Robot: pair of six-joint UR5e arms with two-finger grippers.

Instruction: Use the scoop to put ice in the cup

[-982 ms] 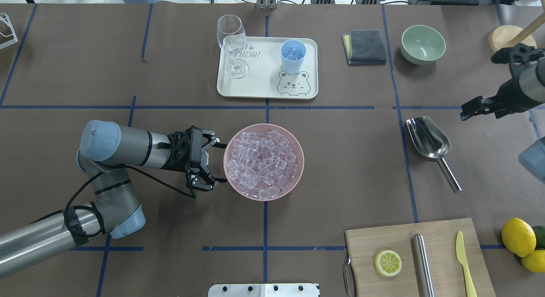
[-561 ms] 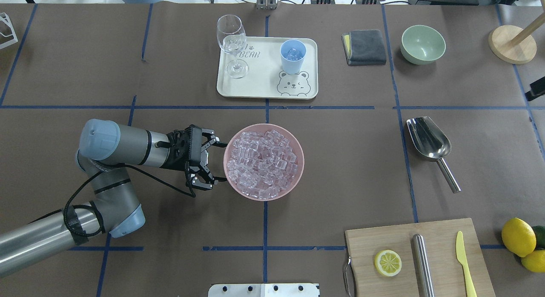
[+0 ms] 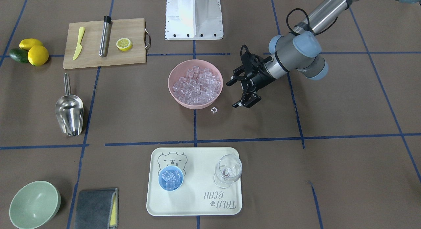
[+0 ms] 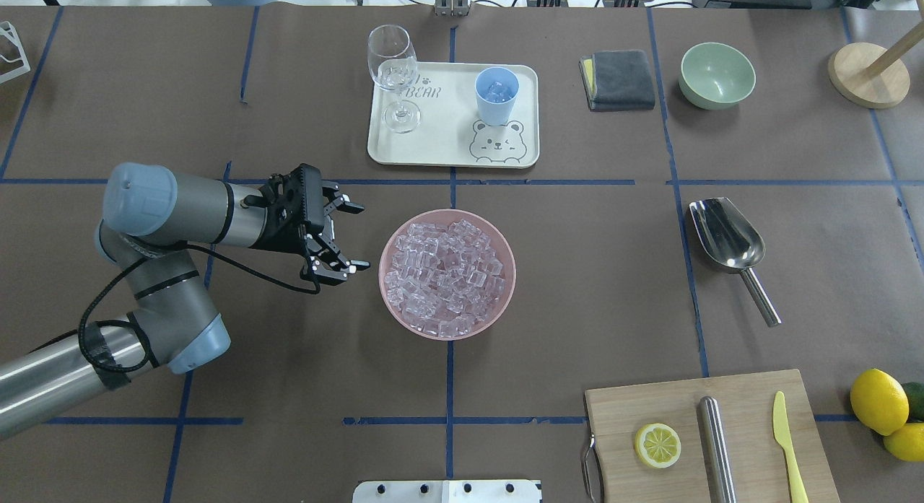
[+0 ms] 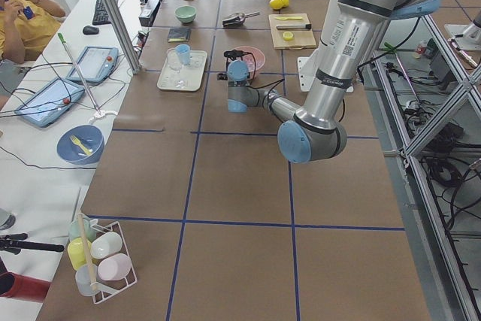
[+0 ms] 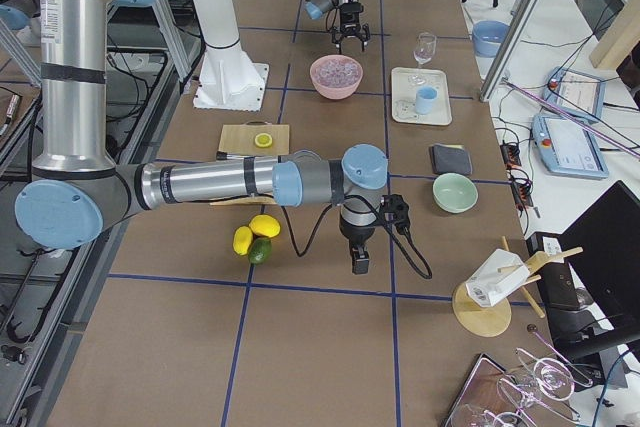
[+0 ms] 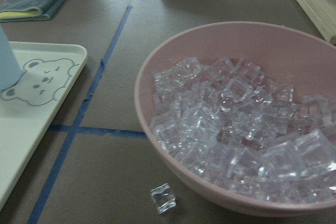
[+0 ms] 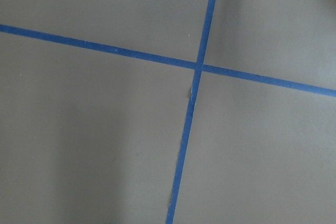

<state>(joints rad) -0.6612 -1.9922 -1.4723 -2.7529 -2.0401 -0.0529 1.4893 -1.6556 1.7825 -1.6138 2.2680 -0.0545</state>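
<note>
1 ice cube [image 3: 214, 109] beside pink bowl [image 3: 170, 82].

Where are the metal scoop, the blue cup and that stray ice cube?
scoop [image 3: 69, 114]: front-facing view, its trough.
cup [image 4: 496, 114]: overhead view, its outer wall.
stray ice cube [image 3: 214, 109]: front-facing view, its top.

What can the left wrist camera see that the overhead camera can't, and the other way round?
Only the left wrist view shows one loose clear ice cube lying on the brown table beside the round pink bowl. Only the overhead view shows the left pincer, open and a little apart from that bowl, plus the clear stemmed wine glass and the cut yellow lemon half. Both show the bowl heaped with clear ice cubes and the cream bear tray.
</note>
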